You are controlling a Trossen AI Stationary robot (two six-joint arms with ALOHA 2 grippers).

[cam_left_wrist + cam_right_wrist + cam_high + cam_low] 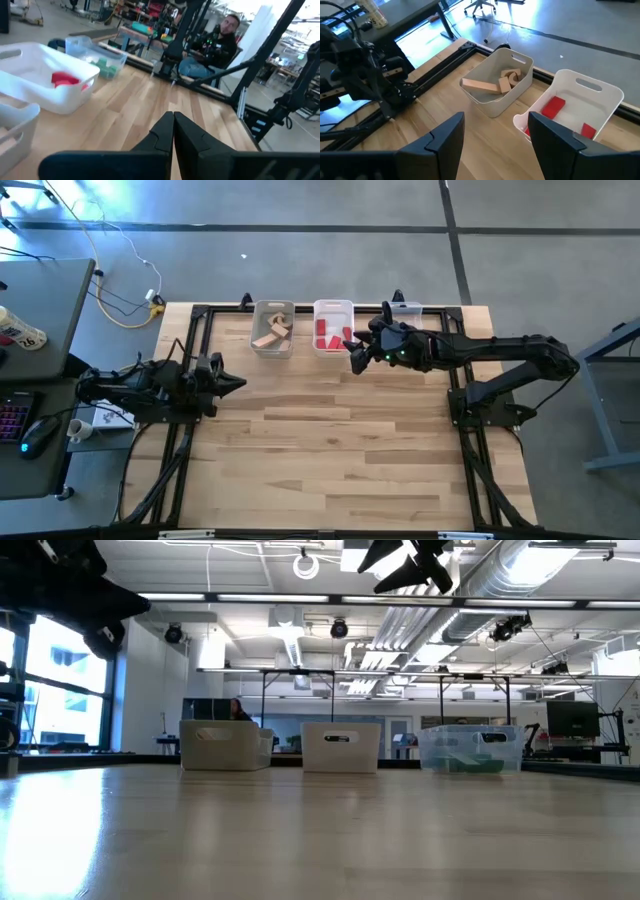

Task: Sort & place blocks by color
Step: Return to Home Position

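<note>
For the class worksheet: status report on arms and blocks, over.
Left gripper shut, empty, table's left side. Right gripper open, empty, beside middle bin. Wood blocks, red blocks, green blocks binned apart. Nothing obstructing.

The red blocks (553, 107) lay flat inside the middle bin (590, 82), at least two slabs apart from each other. The plain wood blocks (481, 86), a long slab with curved pieces heaped beside it, lay in the neighbouring bin (520, 56) on its left-arm side. The green blocks (103, 65) sat piled in the clear bin (80, 45) on its other side.
</note>
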